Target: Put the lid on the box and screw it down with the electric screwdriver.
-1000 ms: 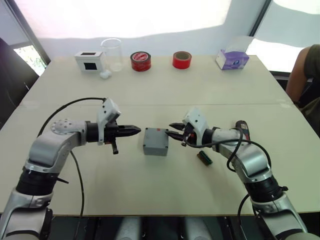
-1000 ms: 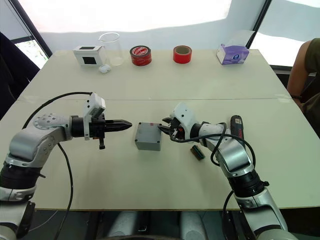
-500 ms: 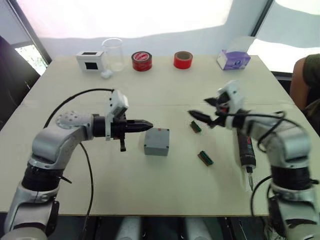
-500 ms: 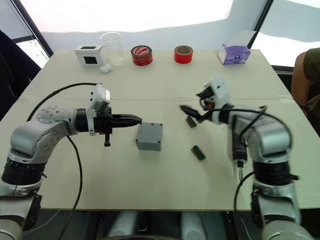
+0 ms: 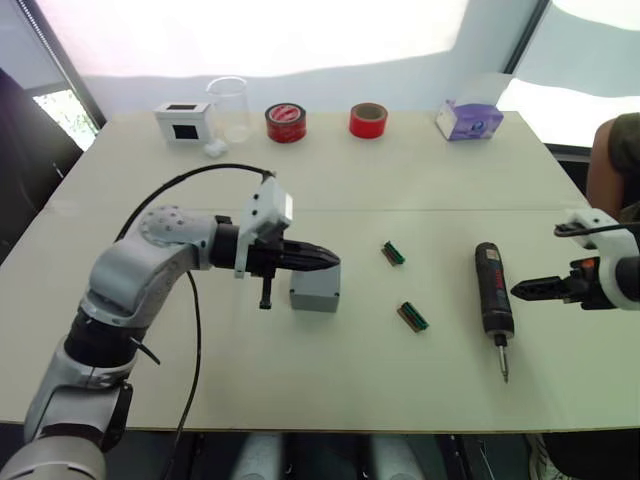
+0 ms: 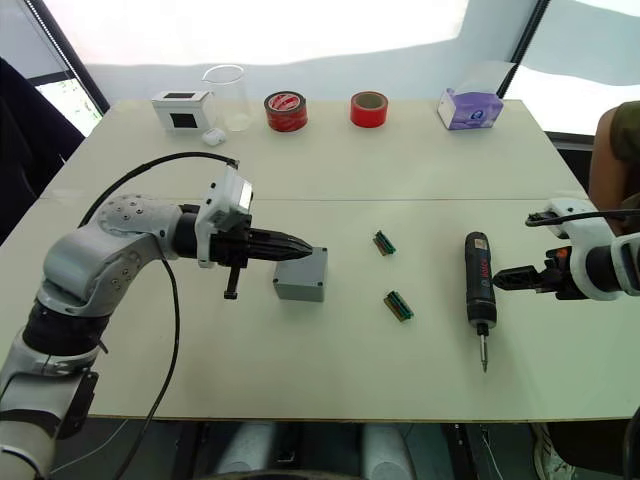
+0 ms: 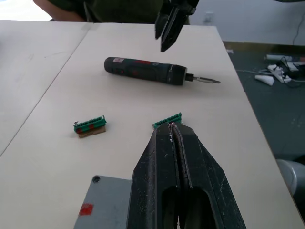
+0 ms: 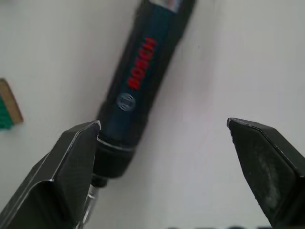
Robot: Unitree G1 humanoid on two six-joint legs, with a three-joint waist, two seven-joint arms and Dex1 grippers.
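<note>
Left gripper (image 5: 330,262), fingers together, is hovering over the small grey square box (image 5: 314,287) at frame centre; right gripper (image 6: 503,279), fingers apart, is hanging beside the long black electric screwdriver (image 5: 492,303) at right.

The counter (image 5: 420,180) is a pale, matt, smooth surface with a faint seam across it. The box (image 5: 314,287) looks like matt grey plastic, with a small red sticker on top. The electric screwdriver (image 5: 492,291) has a dark, slightly satiny plastic body with red lettering and a bare metal bit that glints. The left gripper (image 7: 174,131) is black plastic, scuffed and dusty along its edges; the right gripper (image 8: 164,143) has the same matt black finish. At the far edge a clear beaker (image 5: 226,108) shines, two tape rolls (image 5: 286,122) are glossy red, and a tissue box (image 5: 468,121) looks like printed cardboard.
</note>
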